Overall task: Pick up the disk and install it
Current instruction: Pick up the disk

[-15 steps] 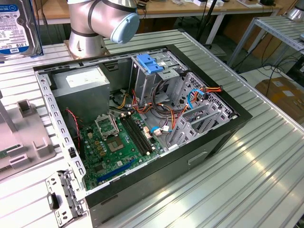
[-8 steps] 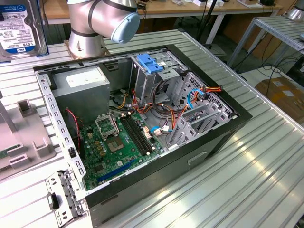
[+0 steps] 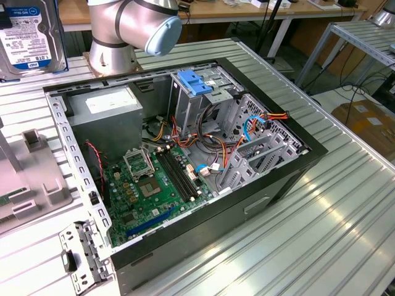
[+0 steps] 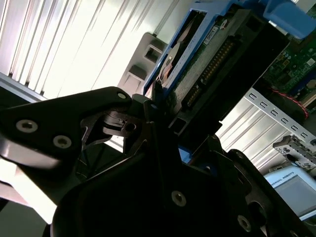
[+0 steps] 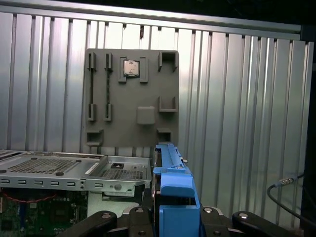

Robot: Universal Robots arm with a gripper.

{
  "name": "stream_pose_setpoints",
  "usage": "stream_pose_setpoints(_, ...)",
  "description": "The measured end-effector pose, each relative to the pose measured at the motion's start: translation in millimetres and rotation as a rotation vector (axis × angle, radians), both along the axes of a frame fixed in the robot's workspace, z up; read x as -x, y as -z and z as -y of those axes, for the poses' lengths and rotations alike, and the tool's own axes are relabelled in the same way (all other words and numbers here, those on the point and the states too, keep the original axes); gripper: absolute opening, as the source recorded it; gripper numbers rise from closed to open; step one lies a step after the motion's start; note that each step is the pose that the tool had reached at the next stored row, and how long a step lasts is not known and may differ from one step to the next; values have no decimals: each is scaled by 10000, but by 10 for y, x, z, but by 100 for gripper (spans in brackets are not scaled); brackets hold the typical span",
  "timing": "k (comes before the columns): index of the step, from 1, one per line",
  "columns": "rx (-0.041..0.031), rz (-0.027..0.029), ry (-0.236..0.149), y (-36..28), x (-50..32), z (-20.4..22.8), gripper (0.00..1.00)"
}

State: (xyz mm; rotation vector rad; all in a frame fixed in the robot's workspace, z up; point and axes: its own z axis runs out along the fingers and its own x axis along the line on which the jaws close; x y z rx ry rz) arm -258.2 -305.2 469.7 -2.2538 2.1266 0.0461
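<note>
Jaws are gripping the disk [image 5: 171,185] by its blue rails, and I am watching it jutting edge-on from between them, above the ribbed counter [image 5: 237,98], beside the open computer case [image 5: 54,168].

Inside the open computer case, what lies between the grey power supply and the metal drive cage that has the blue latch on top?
Loose yellow, red and black cables, seen in the exterior view.
</note>
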Motion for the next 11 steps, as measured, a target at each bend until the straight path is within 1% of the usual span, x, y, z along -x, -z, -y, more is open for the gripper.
stream_pose_setpoints(8,0,0,1,5,-64,85,36)
stream_pose_setpoints(11,0,0,0,7,-89,106,36)
